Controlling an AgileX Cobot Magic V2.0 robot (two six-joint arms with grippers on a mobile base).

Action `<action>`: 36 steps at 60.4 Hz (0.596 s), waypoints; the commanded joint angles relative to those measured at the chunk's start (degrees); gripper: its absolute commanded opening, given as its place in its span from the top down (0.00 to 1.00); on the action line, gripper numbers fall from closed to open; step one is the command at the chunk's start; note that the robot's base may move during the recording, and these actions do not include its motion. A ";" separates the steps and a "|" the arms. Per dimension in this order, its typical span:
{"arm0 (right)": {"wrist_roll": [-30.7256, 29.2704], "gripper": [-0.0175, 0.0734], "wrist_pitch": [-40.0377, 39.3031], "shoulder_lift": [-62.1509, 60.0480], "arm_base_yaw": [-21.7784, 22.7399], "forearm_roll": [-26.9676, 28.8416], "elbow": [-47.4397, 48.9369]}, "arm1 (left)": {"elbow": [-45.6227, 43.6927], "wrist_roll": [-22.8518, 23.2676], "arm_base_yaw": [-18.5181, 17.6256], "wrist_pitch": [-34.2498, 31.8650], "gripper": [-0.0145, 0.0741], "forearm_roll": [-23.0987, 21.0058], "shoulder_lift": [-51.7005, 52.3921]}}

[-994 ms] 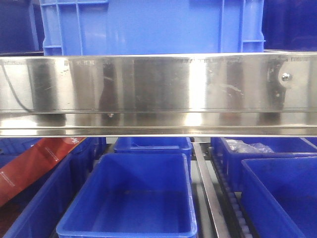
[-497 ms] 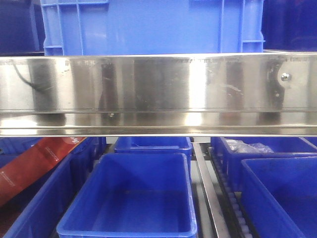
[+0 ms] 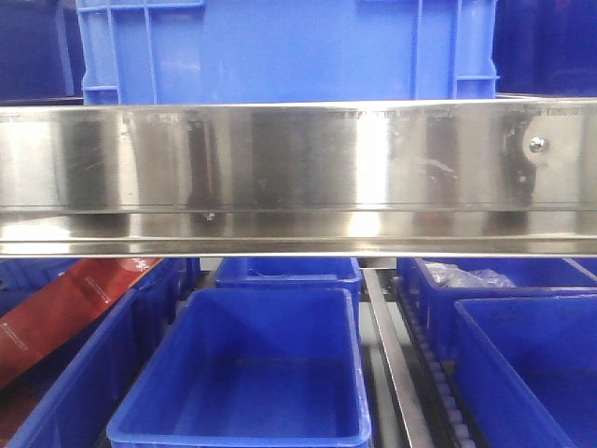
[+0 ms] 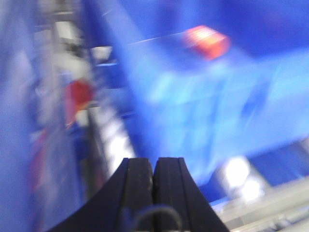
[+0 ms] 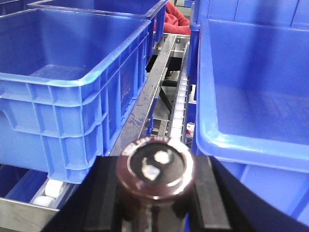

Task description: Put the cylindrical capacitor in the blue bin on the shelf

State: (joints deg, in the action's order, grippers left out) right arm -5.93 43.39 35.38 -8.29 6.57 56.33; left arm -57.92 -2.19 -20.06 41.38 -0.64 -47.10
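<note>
Left gripper point(image 4: 153, 181) sat at bottom centre of the left wrist frame. Its two black fingers point(image 4: 137, 186) were pressed flat together with only a thin seam between them and nothing held. That whole frame was smeared, so finer detail was unreadable.

Right gripper point(image 5: 155, 193) sat at bottom centre of the right wrist frame. Black fingers point(image 5: 104, 198) stood left and right, clamped on the sides of the cylindrical capacitor point(image 5: 155, 166), its flat top facing the camera.
</note>
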 commanded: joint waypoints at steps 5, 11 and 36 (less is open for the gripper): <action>0.04 0.92 -2.22 0.18 -0.14 -0.30 0.40 | 9.17 3.60 3.48 -1.79 0.96 -0.32 11.02; 0.04 0.92 -2.76 1.66 -0.14 -0.30 0.40 | 12.74 3.90 4.85 -1.79 0.96 -0.32 16.20; -1.89 0.92 -4.41 21.21 -8.43 -0.15 18.43 | 13.69 3.90 5.60 -0.78 0.96 -1.40 19.11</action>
State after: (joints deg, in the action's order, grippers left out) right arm -6.59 41.05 52.06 -14.56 6.57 69.52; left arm -44.34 1.36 -14.70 41.01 -1.26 -28.24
